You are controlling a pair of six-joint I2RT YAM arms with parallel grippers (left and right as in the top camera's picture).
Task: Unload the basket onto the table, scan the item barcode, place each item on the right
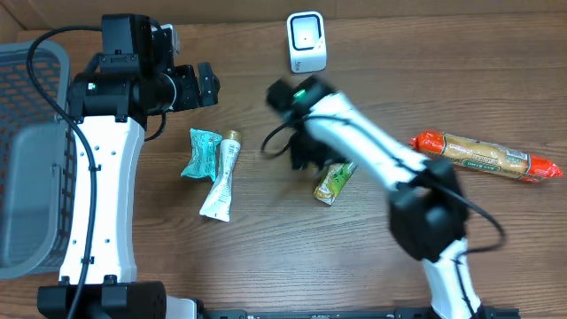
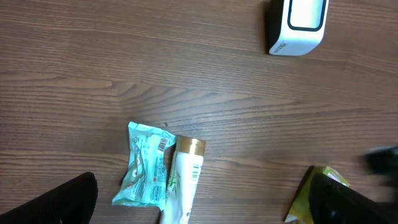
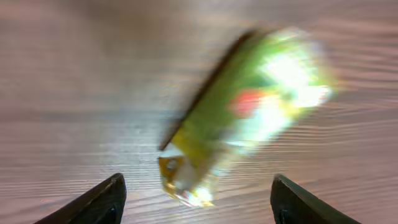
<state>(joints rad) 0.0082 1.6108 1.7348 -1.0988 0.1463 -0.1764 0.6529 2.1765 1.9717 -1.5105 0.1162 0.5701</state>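
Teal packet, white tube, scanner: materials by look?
Teal packet: thin plastic film, likely; crinkled and glossy. White tube: soft plastic, probably; smooth, with a shiny gold cap. Scanner: hard moulded plastic, it seems; smooth white shell, rounded corners.

Checkout-style robot lab: barcode scanner [image 1: 306,42], basket [image 1: 18,89], wooden table [image 1: 443,89]

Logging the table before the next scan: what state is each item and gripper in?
Scanner, standing upright.
Green packet, lying flat, not gripped.
Teal packet, lying flat.
Tube, lying down, cap on.
Sausage roll, lying on its side.
Left gripper, open, empty.
Right gripper, open, over the green packet.
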